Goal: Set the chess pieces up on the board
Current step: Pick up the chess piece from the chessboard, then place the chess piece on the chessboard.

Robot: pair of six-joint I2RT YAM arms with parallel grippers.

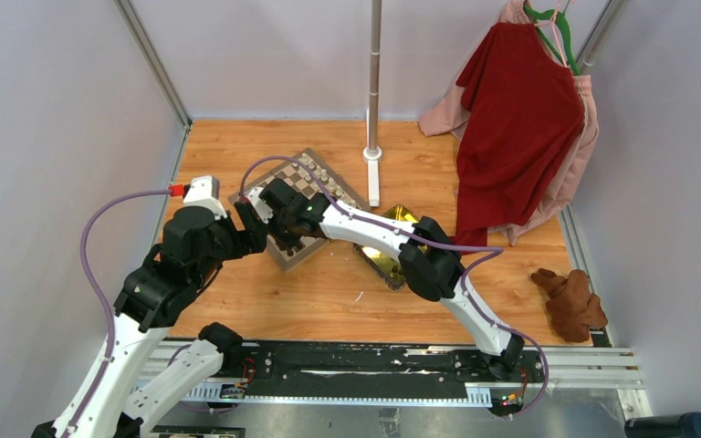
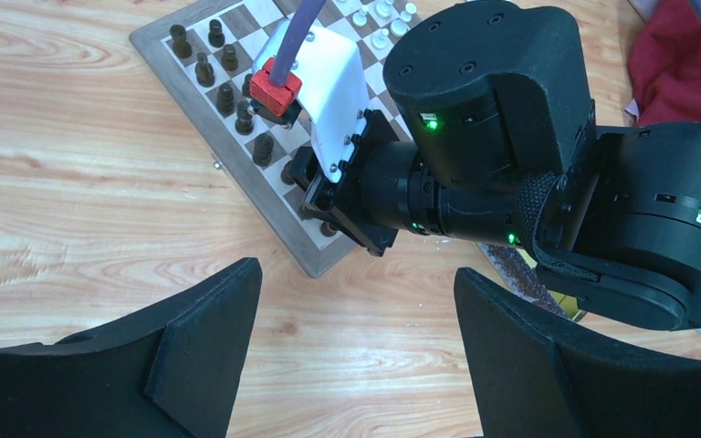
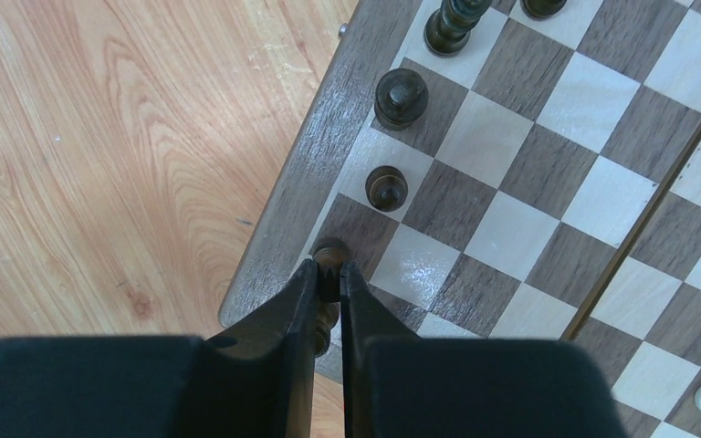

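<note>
Clamped on one dark piece (image 3: 330,257), my right end effector (image 3: 329,285) stands at the board (image 3: 278,228) corner square. My left end effector (image 2: 356,274) hovers spread apart beside the board. Dark pieces (image 2: 225,96) line one board edge, white pieces (image 2: 379,38) the opposite; squares near the corner are bare, so I judge setup unfinished.

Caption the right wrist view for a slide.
Right fingers pinch a dark chess piece by the board's corner, more dark pieces standing alongside.

Pale grey walls (image 1: 46,137), wooden tabletop (image 1: 329,301), metal pole (image 1: 375,73), hanging red garment (image 1: 520,119)
</note>
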